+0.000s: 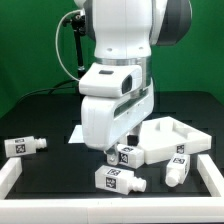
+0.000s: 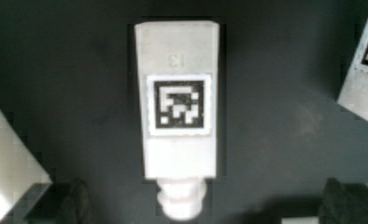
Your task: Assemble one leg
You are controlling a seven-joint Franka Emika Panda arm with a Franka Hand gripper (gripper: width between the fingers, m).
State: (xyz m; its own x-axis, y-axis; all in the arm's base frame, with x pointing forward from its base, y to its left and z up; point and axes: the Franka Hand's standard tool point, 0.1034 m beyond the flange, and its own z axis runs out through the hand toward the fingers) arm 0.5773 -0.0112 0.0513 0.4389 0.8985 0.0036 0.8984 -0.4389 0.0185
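In the wrist view a leg (image 2: 179, 100) lies flat on the black table, its black-and-white tag facing up and its round stub (image 2: 183, 190) pointing toward my gripper (image 2: 199, 205). The dark fingertips (image 2: 56, 200) stand wide apart on either side of the stub end and do not touch it, so the gripper is open and empty. In the exterior view the gripper (image 1: 111, 152) is low over this leg (image 1: 129, 155), beside the large white tabletop (image 1: 178, 133). Three more legs lie loose: one at the exterior view's left (image 1: 25, 146), one in front (image 1: 120, 181) and one at the right (image 1: 176, 170).
A white raised border runs along the table's front left (image 1: 10, 178) and front right (image 1: 211, 172). A tagged white part (image 2: 364, 60) shows at the edge of the wrist view. The arm's body hides the table behind the gripper.
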